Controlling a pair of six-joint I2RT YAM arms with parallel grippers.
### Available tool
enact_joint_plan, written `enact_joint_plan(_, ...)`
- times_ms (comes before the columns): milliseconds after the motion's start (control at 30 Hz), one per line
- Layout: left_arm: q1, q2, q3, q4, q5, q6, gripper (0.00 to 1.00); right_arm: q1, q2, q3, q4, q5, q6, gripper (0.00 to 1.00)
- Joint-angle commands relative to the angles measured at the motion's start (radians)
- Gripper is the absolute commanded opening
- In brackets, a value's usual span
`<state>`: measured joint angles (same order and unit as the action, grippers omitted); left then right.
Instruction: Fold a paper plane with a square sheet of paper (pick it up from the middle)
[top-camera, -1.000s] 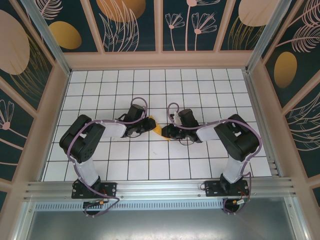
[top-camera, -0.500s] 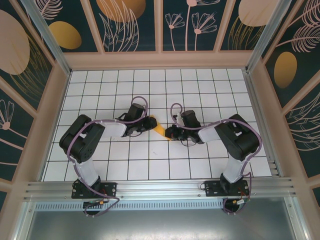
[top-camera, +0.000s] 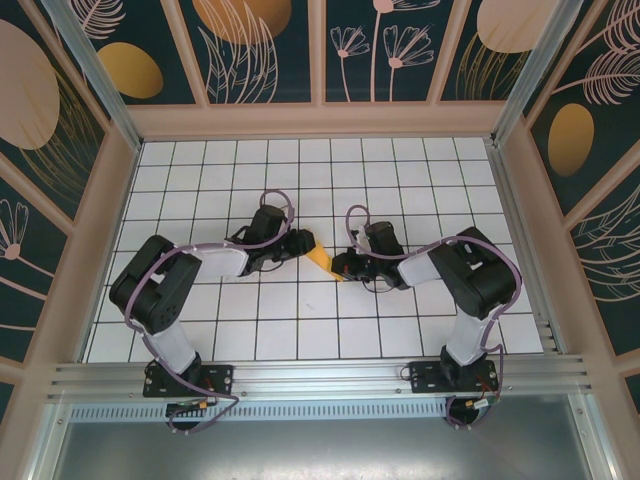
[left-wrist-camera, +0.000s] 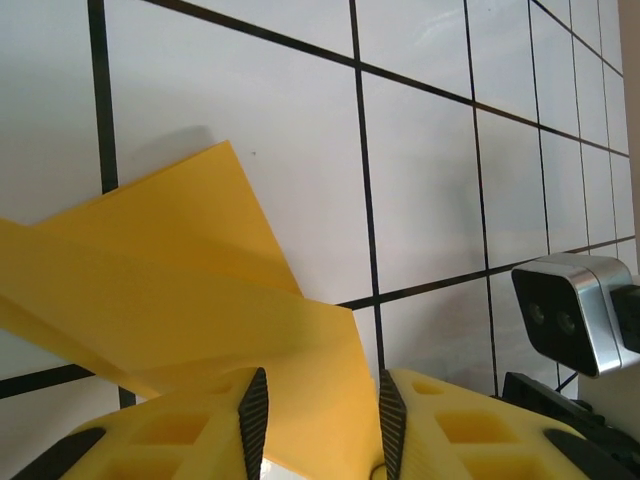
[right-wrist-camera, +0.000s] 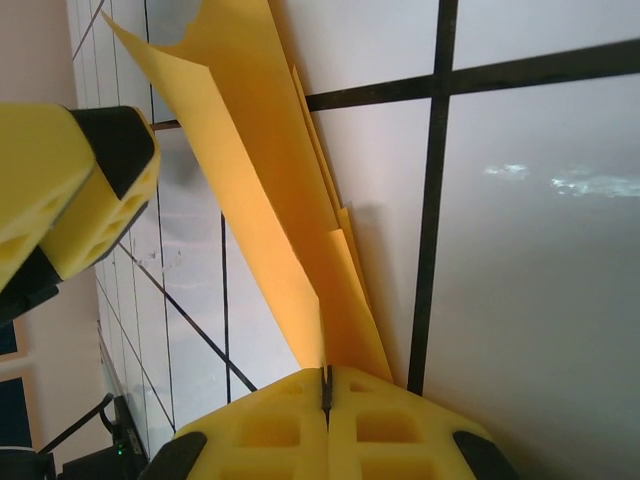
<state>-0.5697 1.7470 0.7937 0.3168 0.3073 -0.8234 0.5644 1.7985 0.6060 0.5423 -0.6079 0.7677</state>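
- orange-yellow paper, folded into a narrow strip of several layers, sits at the middle of the white tiled table, right between my two grippers.
- from the top camera i read the strip as running from about 11 o'clock down to 5 o'clock.
- on the left wrist feed its flaps overlap at different angles, and one flap throws a shadow on the tile behind it.
- right gripper has the 5 o'clock end: on its own wrist feed the jaws are pressed together, with the narrow end of the paper pinched in the seam, and the layers fan out from there toward 11 o'clock.
- left gripper is at the 11 o'clock end: its jaws stand apart, with the black pads on either side of a flap that runs through the gap. a sliver of white tile shows beside one pad, and i cannot tell whether either pad touches the paper.
- on the right wrist feed, a yellow finger of the left gripper sits at 9 o'clock, just beside the paper's far edge.
- on the left wrist feed, a silver camera box on the other arm shows at 4 o'clock.
- both arms reach inward from their bases on the aluminium rail at 6 o'clock, elbows pushed outward.
- dark wall panels with pale plant drawings ring the table.
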Motion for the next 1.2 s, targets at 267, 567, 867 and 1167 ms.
enact_joint_plan(267, 0.001, 0.047, 0.009, 0.008, -0.048, 0.035, 0.33, -0.012, 0.069, -0.009, -0.102, 0.039, 0.028, 0.0)
enact_joint_plan(567, 0.001, 0.086, 0.024, -0.009, -0.072, 0.042, 0.32, -0.012, 0.079, 0.005, -0.123, 0.033, 0.021, 0.0)
enact_joint_plan(867, 0.001, 0.12, 0.06, -0.067, -0.092, 0.059, 0.31, -0.011, 0.079, 0.016, -0.129, 0.017, 0.005, 0.01)
enact_joint_plan(1167, 0.001, 0.146, 0.088, -0.178, -0.131, 0.095, 0.3, -0.011, -0.002, 0.088, -0.221, -0.013, -0.078, 0.16)
